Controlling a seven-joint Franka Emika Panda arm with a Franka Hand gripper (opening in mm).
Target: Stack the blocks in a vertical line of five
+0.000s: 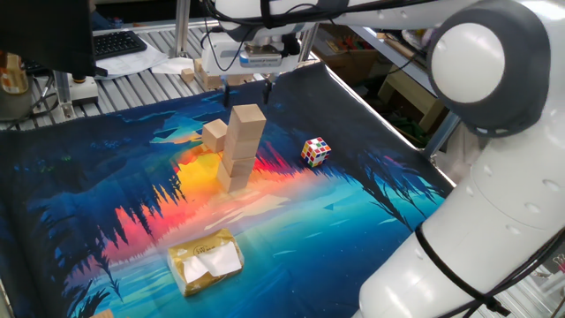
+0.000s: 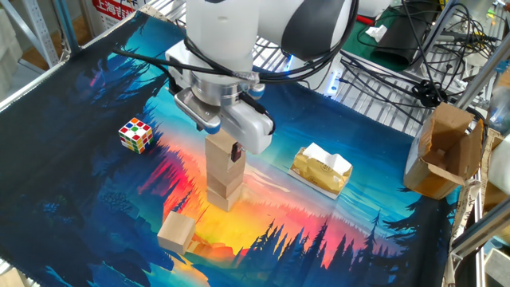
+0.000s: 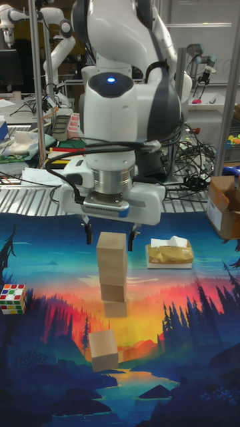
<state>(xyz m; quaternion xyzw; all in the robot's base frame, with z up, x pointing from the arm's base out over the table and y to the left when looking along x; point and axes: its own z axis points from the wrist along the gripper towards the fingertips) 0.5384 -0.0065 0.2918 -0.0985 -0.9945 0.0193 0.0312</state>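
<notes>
A stack of several plain wooden blocks [image 1: 240, 150] stands upright on the mat, also seen as the stack [image 3: 112, 275] in the tall fixed view, slightly uneven near its base. One loose block [image 1: 214, 135] lies just beside it on the mat; it is the loose block [image 2: 177, 232] in the other fixed view. My gripper [image 1: 247, 87] hangs open just above the top block [image 3: 111, 247], its fingers spread to either side and holding nothing. In the tall view the gripper [image 3: 109, 239] shows both dark fingertips apart from the wood.
A multicoloured puzzle cube [image 1: 316, 151] sits to one side of the stack. A yellowish wrapped packet [image 1: 206, 261] lies on the mat near its edge. A cardboard box [image 2: 442, 151] and cables stand off the mat, and a keyboard [image 1: 116, 42] sits behind it.
</notes>
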